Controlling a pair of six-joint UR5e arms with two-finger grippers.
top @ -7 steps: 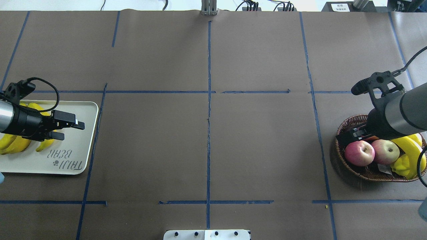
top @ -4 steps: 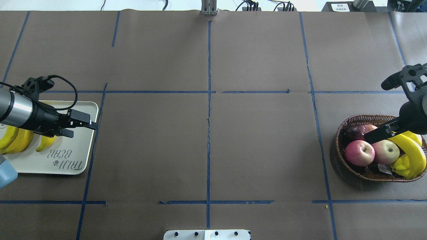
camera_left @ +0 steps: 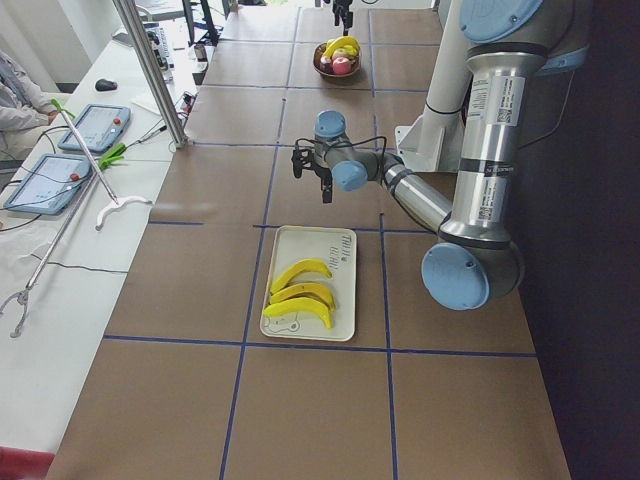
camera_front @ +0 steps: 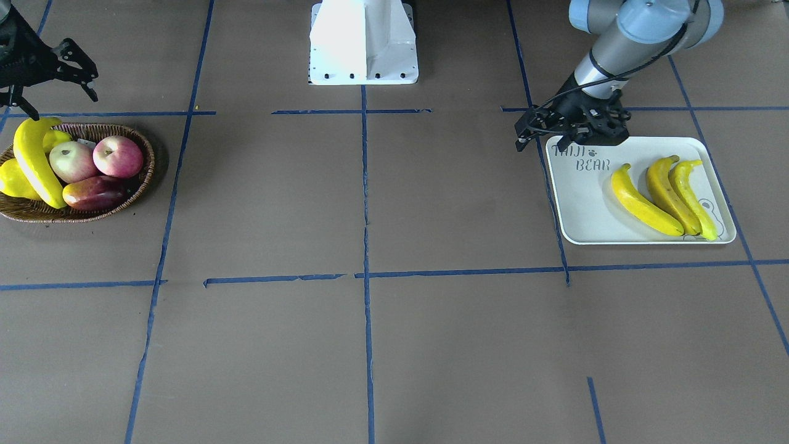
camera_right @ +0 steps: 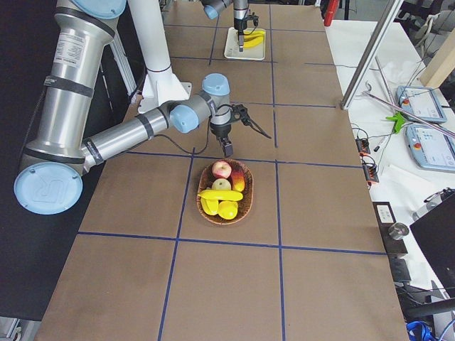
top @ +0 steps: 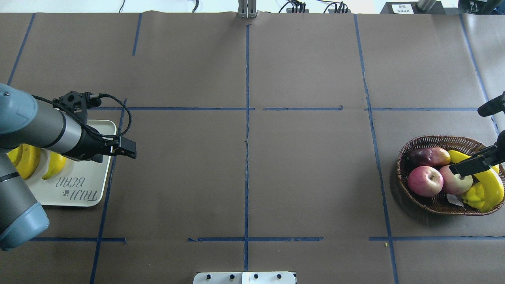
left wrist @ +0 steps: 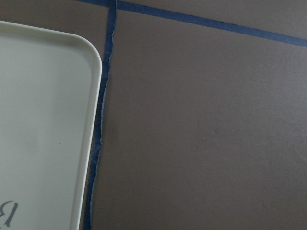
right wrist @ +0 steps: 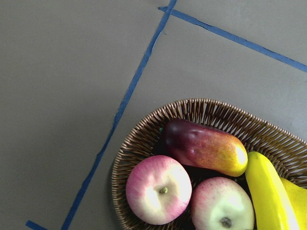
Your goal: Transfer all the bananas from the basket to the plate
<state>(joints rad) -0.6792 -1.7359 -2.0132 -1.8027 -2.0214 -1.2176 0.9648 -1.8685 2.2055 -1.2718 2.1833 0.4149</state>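
At the counter's left end, three bananas (camera_front: 662, 194) are lying side by side on the white plate (top: 88, 185). The left gripper (top: 125, 150), hovering over them a second ago, is now swinging out past the plate's inner edge toward the counter's middle, its jaws parted and carrying nothing.

At the right end, the right gripper (camera_front: 61, 102), already high over the fruit a second ago, is now hanging raised above the wicker basket (top: 406, 189), toward the counter's right edge. Its jaws are spread wide and empty.

The fourth banana (top: 491, 185) is still lying in the basket, so that pickup appears to have failed and one transfer is remaining. Two apples (camera_front: 73, 161) (camera_front: 118, 156) are pressing close beside it, with a dark red mango (top: 429, 156) behind them. A yellow pear-shaped fruit (top: 473, 195) is sitting tucked against the banana, leaving the jaws little room for a clean grip.
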